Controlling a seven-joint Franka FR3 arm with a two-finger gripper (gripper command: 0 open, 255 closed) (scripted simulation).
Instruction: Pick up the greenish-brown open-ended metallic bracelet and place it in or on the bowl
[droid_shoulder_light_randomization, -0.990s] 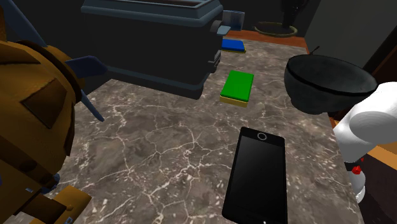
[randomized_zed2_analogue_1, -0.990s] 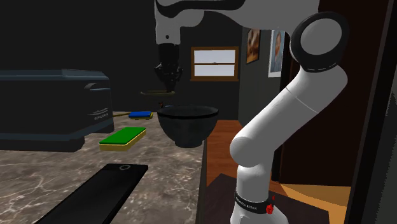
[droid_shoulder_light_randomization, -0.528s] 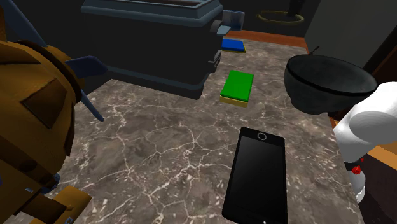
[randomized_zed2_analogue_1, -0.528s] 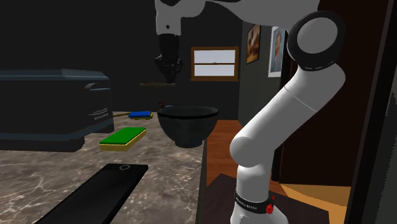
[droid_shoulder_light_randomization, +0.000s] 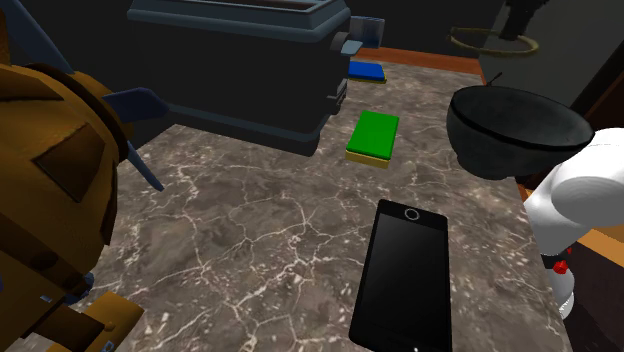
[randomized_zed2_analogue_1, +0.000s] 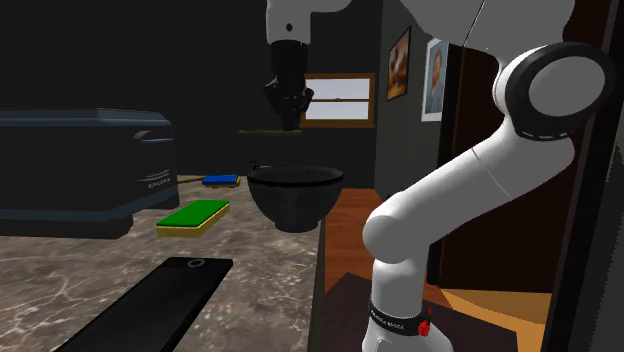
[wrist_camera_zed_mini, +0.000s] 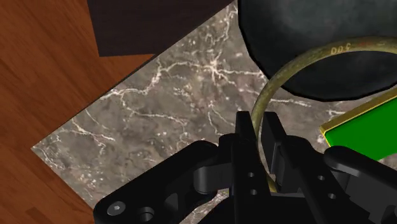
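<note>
My pincer (randomized_zed2_analogue_1: 290, 120) clamped on bracelet (randomized_zed2_analogue_1: 255, 131), thin greenish ring held flat in air. Black bowl (randomized_zed2_analogue_1: 295, 192) sits just below, at bench (randomized_zed2_analogue_1: 60, 270) edge beside wood floor (randomized_zed2_analogue_1: 352, 215). I judge loop reaches from fingers (wrist_camera_zed_mini: 243, 130) across bowl rim; small shift, then lower.

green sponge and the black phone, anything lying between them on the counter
Nothing: in the shoulder view the marble counter between the green sponge and the black phone is bare.
</note>
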